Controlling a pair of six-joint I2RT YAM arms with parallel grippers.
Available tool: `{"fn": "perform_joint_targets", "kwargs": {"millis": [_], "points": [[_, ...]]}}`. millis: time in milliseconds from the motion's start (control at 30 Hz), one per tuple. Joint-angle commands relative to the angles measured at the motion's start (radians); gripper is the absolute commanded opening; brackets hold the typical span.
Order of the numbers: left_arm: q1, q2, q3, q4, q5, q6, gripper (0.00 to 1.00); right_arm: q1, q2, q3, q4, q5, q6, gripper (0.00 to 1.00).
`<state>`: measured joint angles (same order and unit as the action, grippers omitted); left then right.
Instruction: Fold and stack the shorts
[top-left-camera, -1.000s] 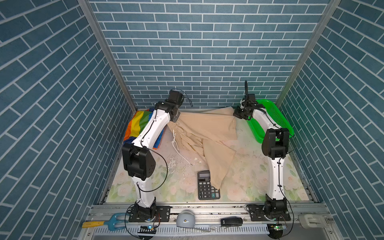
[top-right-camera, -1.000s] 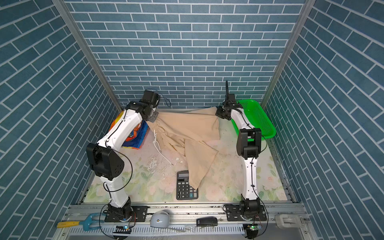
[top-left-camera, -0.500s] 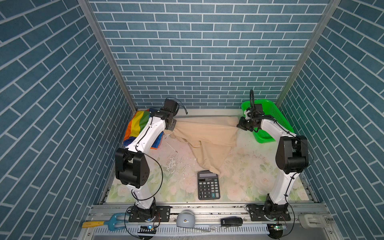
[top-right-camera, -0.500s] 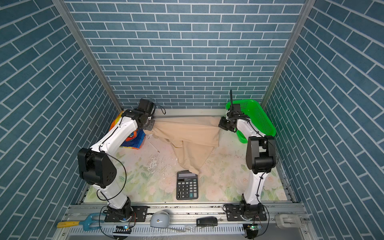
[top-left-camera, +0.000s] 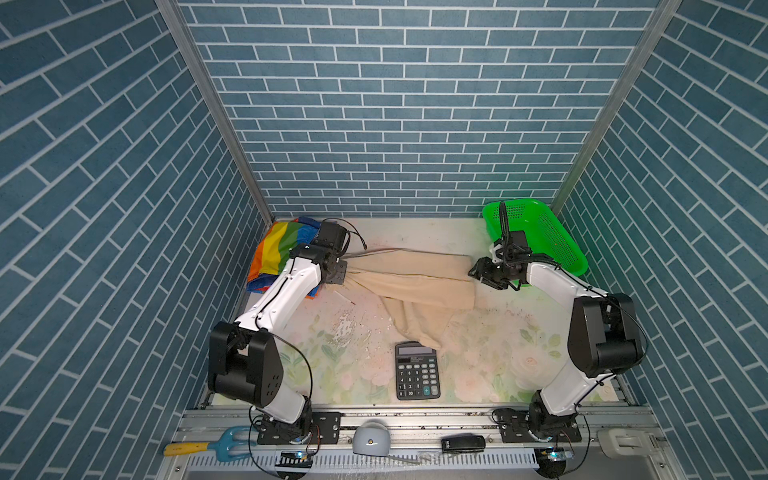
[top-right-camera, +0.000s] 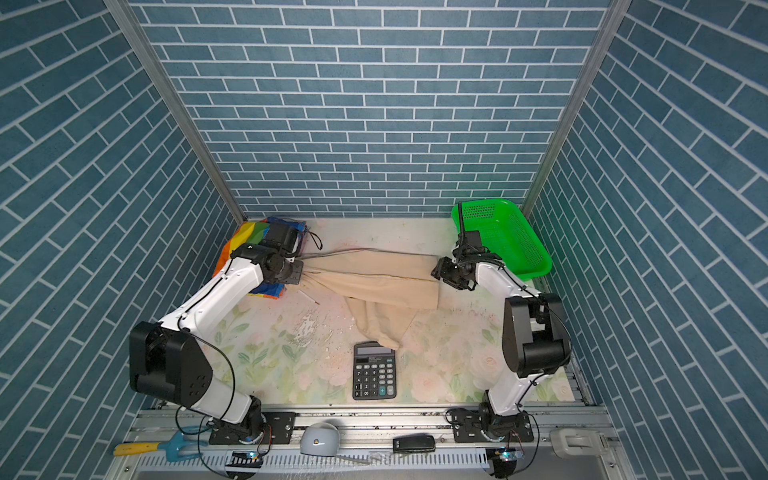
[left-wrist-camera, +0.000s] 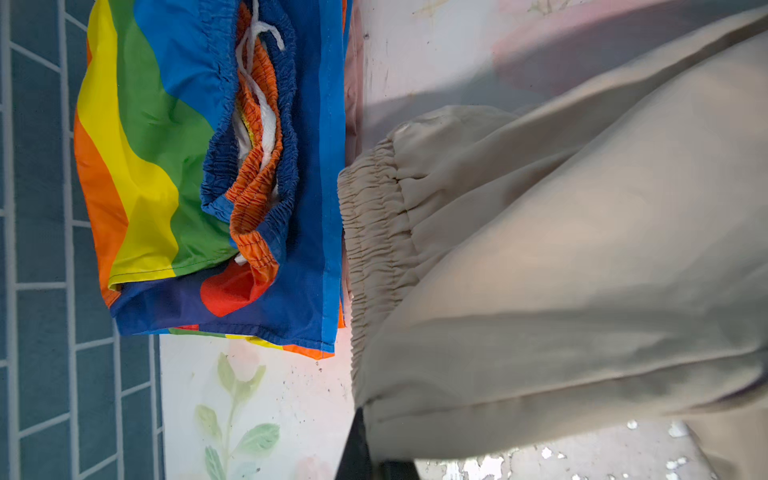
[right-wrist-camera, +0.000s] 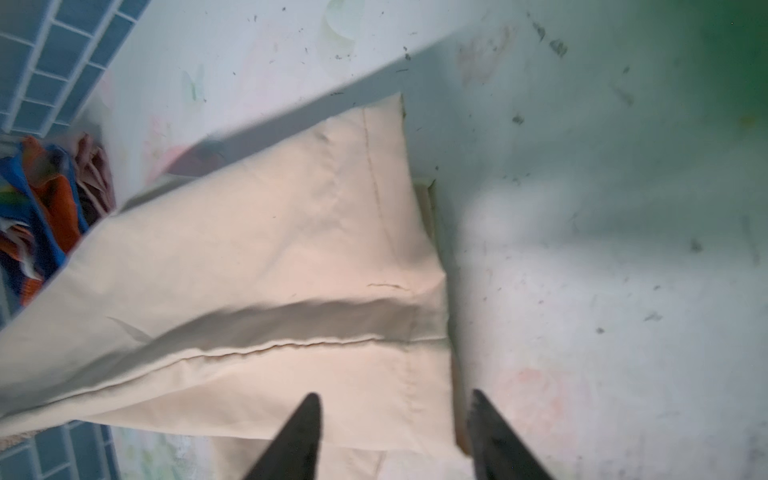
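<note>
The beige shorts (top-left-camera: 415, 282) (top-right-camera: 382, 282) lie spread across the far half of the table, one leg trailing toward the front. My left gripper (top-left-camera: 338, 276) (left-wrist-camera: 374, 461) is shut on the beige shorts at the gathered waist (left-wrist-camera: 374, 232). My right gripper (top-left-camera: 478, 274) (right-wrist-camera: 395, 401) stands open just over the leg hem (right-wrist-camera: 428, 266), holding nothing. The rainbow-striped shorts (top-left-camera: 278, 253) (left-wrist-camera: 166, 166) lie folded at the far left, beside the beige waist. A pale pink edge (left-wrist-camera: 352, 104) shows under them.
A green mesh basket (top-left-camera: 540, 232) stands at the far right, just behind my right wrist. A black calculator (top-left-camera: 417, 370) lies at the front middle, with the trailing beige leg touching its top edge. Small tools rest on the front rail (top-left-camera: 374, 440).
Both arms have come down and laid the beige shorts on the table, stretched between them. My right gripper has opened and let go of the hem; the left still grips the waist.
</note>
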<state>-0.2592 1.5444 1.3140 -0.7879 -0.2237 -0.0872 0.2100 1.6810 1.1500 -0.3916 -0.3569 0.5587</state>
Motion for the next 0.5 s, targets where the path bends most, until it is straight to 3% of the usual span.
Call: {"fn": "perform_joint_targets", "kwargs": {"millis": [0, 133, 333, 467], "points": [[0.009, -0.007, -0.021, 0.010, 0.030, -0.025, 0.00, 0.012, 0.002, -0.044, 0.073, -0.026, 0.113, 0.76], [0.009, -0.005, -0.017, 0.013, 0.042, -0.025, 0.00, 0.013, 0.055, -0.034, 0.114, -0.023, 0.135, 0.79], [0.009, -0.017, -0.023, 0.014, 0.041, -0.020, 0.00, 0.004, 0.134, 0.027, 0.041, 0.064, 0.026, 0.82], [0.009, -0.015, -0.024, 0.017, 0.037, -0.017, 0.00, 0.005, 0.172, 0.025, 0.050, 0.046, 0.022, 0.74]]}}
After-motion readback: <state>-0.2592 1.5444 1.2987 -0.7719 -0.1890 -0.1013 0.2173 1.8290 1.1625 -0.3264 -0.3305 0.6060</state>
